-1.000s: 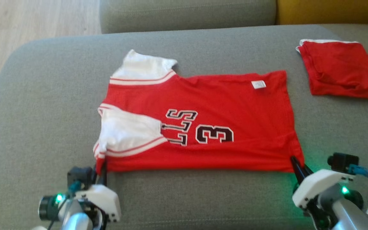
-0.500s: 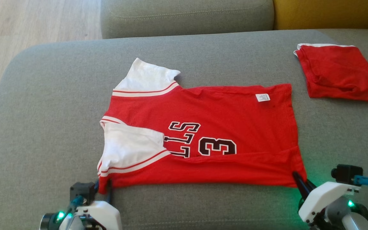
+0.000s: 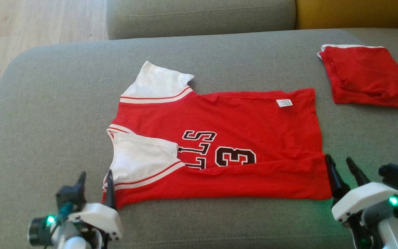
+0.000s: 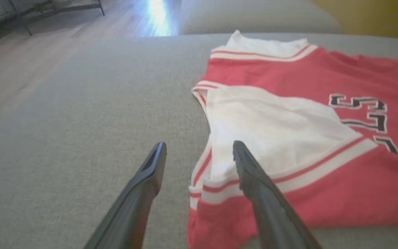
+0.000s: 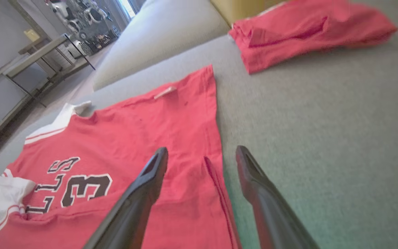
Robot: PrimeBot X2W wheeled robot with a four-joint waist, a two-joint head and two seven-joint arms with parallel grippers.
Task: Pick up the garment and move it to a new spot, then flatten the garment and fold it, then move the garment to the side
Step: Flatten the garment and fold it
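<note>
- The red shirt [image 3: 216, 145] lies flat in the middle of the grey sofa seat [image 3: 47, 103]. It is turned sideways, with the sleeves toward the seat's left edge and the hem toward its right edge.
- Its near long side is folded over onto the front, so the fold covers the lower part of the black lettering and the number 3.
- One white sleeve [image 3: 143, 160] is folded in onto the red front; the other sticks out toward the seat's back edge.
- A small white label [image 3: 284, 102] sits on the shirt near its far right corner.
- The left gripper [image 3: 95, 174] is at the shirt's near left corner. Its jaws are spread wide and have hold of nothing.
- In the left wrist view one finger is over the striped cuff at that corner and the other is over bare seat, with the shirt's edge between them. Whether the finger touches the cloth I cannot tell.
- The right gripper [image 3: 339, 159] is at the shirt's near right corner, jaws also spread wide and empty.
- In the right wrist view one finger is over red cloth and the other over bare seat, with the hem edge running between them.
- A folded red cloth [image 3: 366, 76] lies by the seat's far right corner, well apart from the shirt.
</note>
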